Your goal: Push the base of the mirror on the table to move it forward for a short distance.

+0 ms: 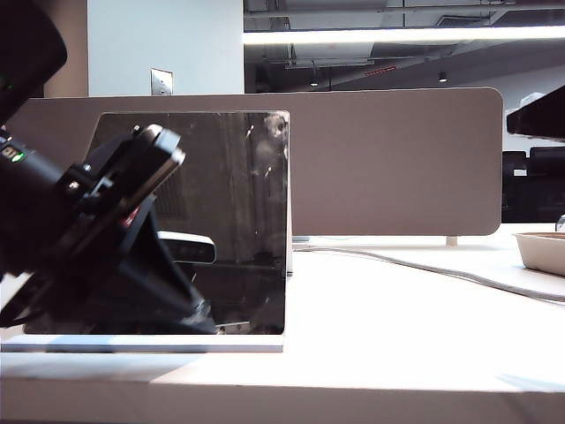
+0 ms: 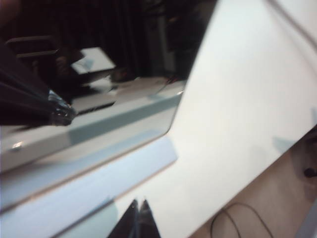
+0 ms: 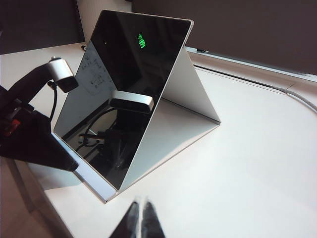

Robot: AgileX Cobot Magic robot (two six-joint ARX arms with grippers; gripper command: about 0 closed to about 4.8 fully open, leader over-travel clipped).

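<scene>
The left arm stood in front of the mirror's left half, covering much of it in the exterior view. The left gripper hung low over the base, its two fingertips drawn together to a point with nothing between them. The mirror itself stood near the table's front edge, leaning back on its white stand, with the thin white base running along its bottom edge. The table spread bare and white to the right of the mirror, and a grey-brown divider rose behind it. The right gripper hovered well to the right of the mirror, clear of the base, its fingertips nearly touching and holding nothing.
</scene>
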